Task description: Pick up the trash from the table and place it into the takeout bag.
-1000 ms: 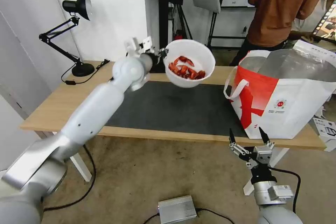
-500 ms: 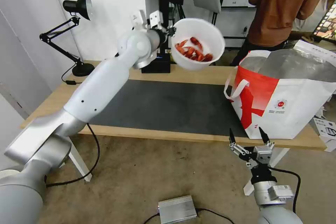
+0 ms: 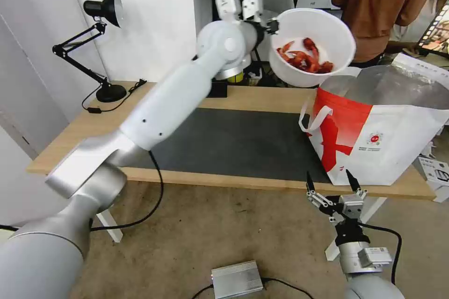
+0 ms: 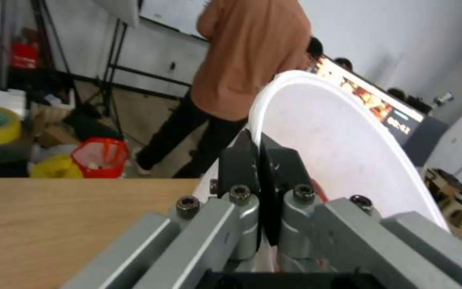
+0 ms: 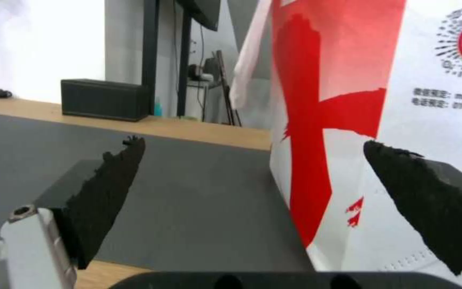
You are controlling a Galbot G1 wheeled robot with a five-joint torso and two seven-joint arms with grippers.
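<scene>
Pinching the rim of a white round bowl [image 3: 312, 46] of red crayfish shells [image 3: 305, 56], the left gripper [image 3: 272, 25] holds it raised high above the long light-wood table [image 3: 84, 131], its fingers [image 4: 252, 160] clamped together on the bowl's edge. The bowl hangs just beyond the gripper, tilted so its opening faces the head camera, with the shells gathered at its low side. Below and past the bowl, away from the gripper, stands the large white takeout bag [image 3: 379, 135] with a red panel, white loop handles and silver foil lining, its mouth open; the bowl's far edge is over the bag's near rim. Under the left arm lies a dark grey rectangular mat [image 3: 234, 142].

Down in front of the table's near edge, the right gripper [image 3: 333, 187] hangs with its fingers spread wide, pointing forward. The takeout bag's red and white wall is just ahead of it, and a black rectangular box [image 5: 105, 99] sits farther off on the table.
</scene>
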